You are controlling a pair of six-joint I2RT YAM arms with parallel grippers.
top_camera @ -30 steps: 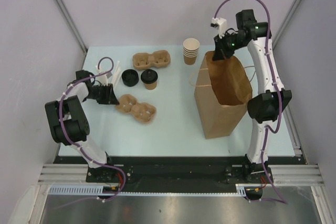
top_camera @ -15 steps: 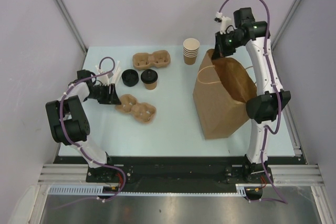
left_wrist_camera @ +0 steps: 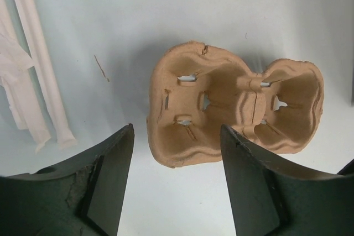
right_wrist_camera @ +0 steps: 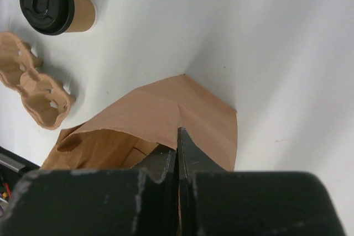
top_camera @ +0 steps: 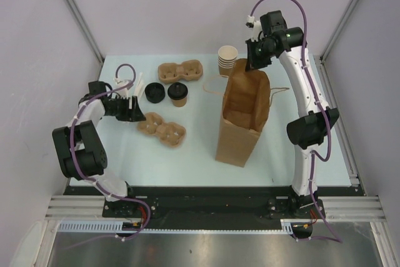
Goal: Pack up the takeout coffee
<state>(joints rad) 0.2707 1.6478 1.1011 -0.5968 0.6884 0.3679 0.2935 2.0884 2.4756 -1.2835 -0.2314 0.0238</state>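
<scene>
- The left jaws stand apart and hold nothing. In the left wrist view the near end of one pulp cup carrier (left_wrist_camera: 232, 106) lies between their tips; whether either tip touches it, I cannot tell.
- The right jaws are pressed together, clamped on the top back edge of the brown paper bag (top_camera: 240, 123).
- Writing: the coffee's lid has moulded marks in the right wrist view, but they are too small to read.
- One takeout coffee (top_camera: 178, 94): a tan cup with a black lid, upright on the pale blue tabletop (top_camera: 187, 161). It is left of the bag and well apart from it.
- One loose black lid (top_camera: 154, 92) lies just beside the coffee, on its left.
- There are two pulp carriers, each with two wells. The far carrier (top_camera: 180, 70) lies behind the coffee; the one by the left jaws lies in front of it.
- One stack of lidless tan cups (top_camera: 227, 60) is at the far edge, near the bag's mouth. The number of cups is unclear.
- One bag, upright, mouth open, with two cord handles.
- White wrapped straws (left_wrist_camera: 38, 64) lie behind the left jaws; I cannot count them.
</scene>
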